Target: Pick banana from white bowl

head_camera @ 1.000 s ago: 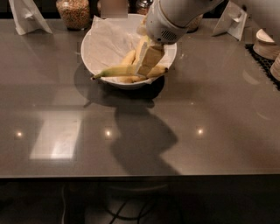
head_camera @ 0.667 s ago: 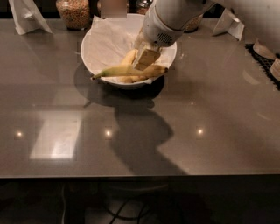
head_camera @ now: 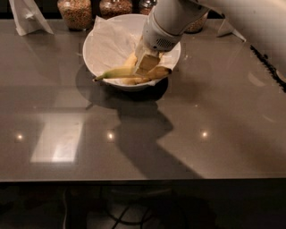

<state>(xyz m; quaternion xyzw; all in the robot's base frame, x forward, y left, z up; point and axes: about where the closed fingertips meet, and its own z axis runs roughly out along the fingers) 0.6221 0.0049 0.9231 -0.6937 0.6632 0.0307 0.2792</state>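
Observation:
The white bowl (head_camera: pixel 95 60) stands at the back middle of the grey table, lined with crumpled white paper (head_camera: pixel 111 42). A yellow banana (head_camera: pixel 117 73) lies across the bowl's front part, its stem pointing left over the rim. More banana pieces lie beneath it. My gripper (head_camera: pixel 145 64) reaches down from the upper right into the bowl and sits right on the banana's middle, hiding that part. The white arm housing (head_camera: pixel 167 20) covers the bowl's right back side.
Glass jars of grain (head_camera: pixel 73 13) (head_camera: pixel 115 8) (head_camera: pixel 196 24) stand behind the bowl. A white folded paper (head_camera: pixel 27 18) sits at the back left and another (head_camera: pixel 231 29) at the back right. The table's front edge (head_camera: pixel 143 180) runs across the lower frame.
My gripper has shifted slightly down and left, settling lower over the banana in the bowl. The banana and bowl lie as before.

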